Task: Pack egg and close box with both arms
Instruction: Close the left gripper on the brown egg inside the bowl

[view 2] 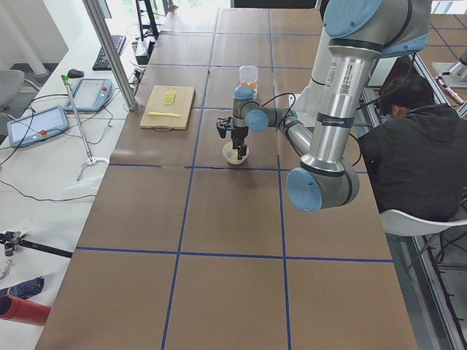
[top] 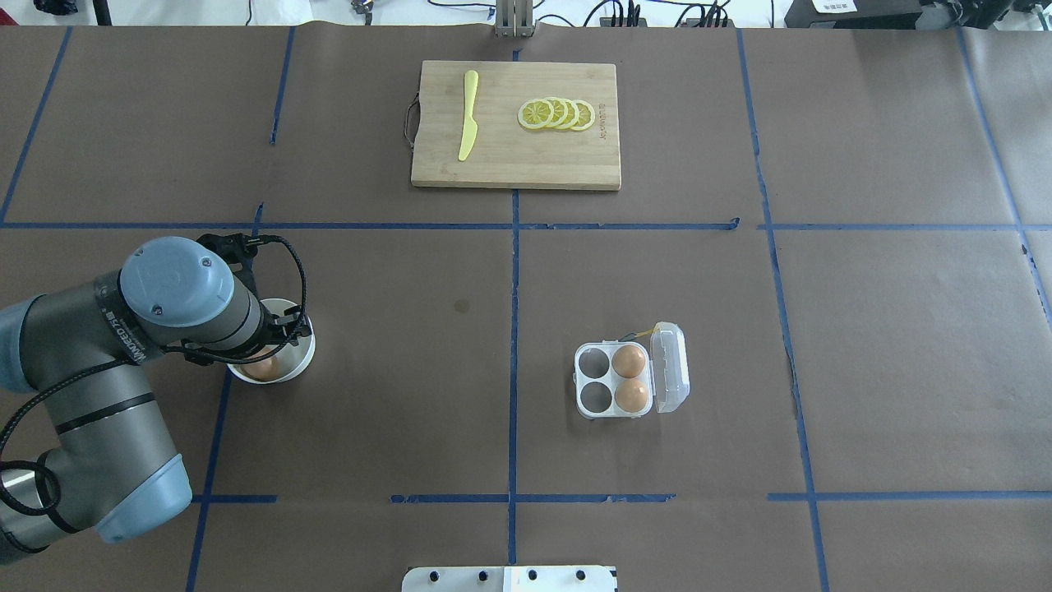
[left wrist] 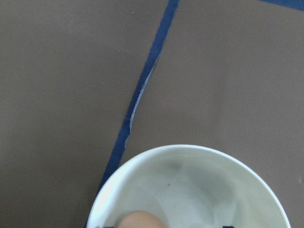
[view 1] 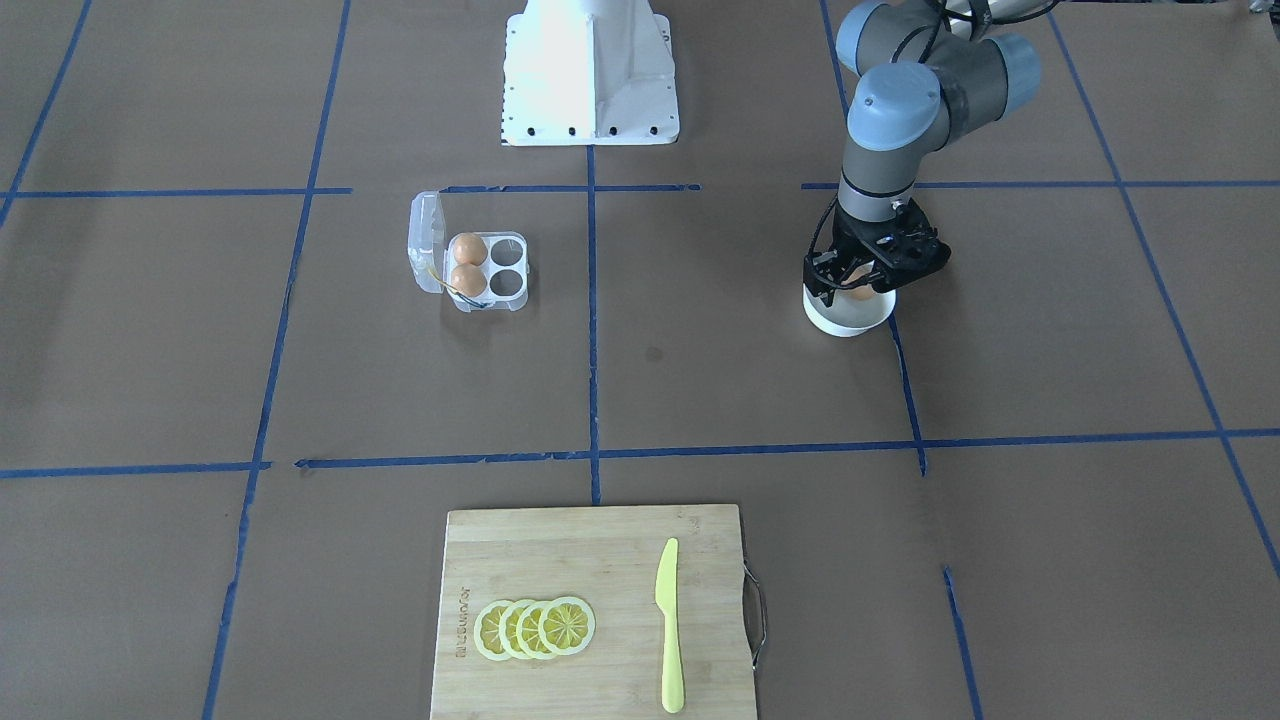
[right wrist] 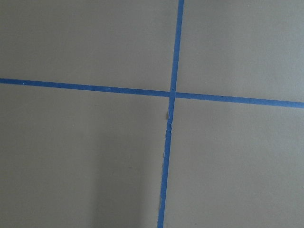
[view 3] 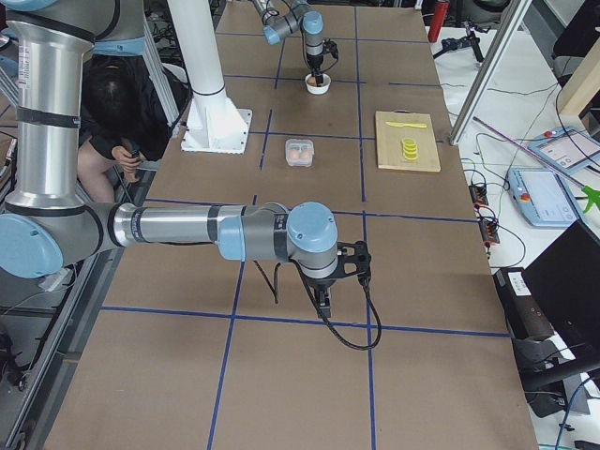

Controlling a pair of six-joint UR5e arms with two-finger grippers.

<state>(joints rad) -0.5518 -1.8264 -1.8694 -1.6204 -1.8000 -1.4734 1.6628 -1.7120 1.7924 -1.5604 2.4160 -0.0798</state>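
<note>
Orange-brown against white: the egg (top: pixel 261 367) lies in the bowl (top: pixel 306 349) on the robot's left side of the surface, and the left claw (view 1: pixel 868 268) hangs straight down over it, its tips below the bowl's rim. In the left wrist view only the egg's top shows at the lower edge. Two dark fingertip corners sit either side of it, set wider apart than the egg, so the claw looks parted around it rather than pinching. I cannot make out which way the egg's long axis runs.

The box (top: pixel 593 397) sits well apart, across the centre tape line toward the robot's right. Its lid (top: pixel 670 366) is thrown open on the side away from the bowl. Two eggs (top: pixel 629 360) fill the cups next to the lid, and the two empty cups face the left arm, so I'd judge the carry to be a plain sideways run to a near cup.

The right claw (view 3: pixel 323 295) hangs over bare surface farther off, and it stands wide open.
</note>
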